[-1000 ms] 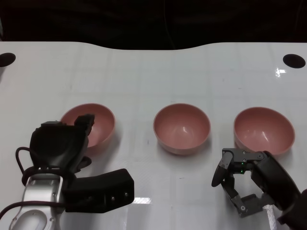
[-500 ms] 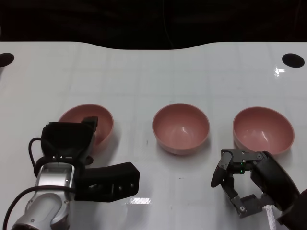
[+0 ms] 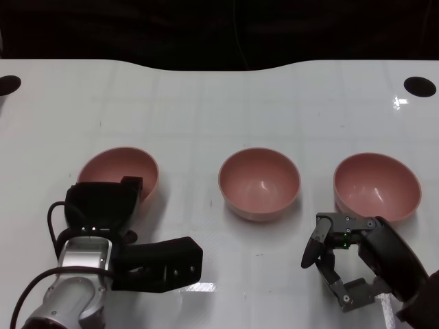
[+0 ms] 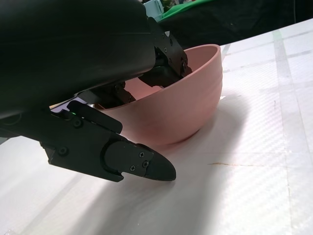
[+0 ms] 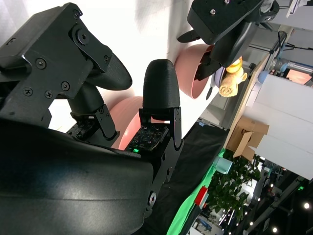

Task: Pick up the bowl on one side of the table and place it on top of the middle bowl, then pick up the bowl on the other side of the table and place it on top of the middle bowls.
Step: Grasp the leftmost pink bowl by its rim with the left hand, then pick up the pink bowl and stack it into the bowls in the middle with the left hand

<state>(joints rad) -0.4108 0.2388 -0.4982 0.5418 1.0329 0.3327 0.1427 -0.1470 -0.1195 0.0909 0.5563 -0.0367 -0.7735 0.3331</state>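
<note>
Shifted left bowl, left hand fingers astride the rim.

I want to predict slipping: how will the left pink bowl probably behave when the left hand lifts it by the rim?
The left bowl looks rigid, so it should keep its shape. Its smooth, rounded wall may slip or tilt between the left hand's fingers. It probably is light.

White table; two dark holes
</note>
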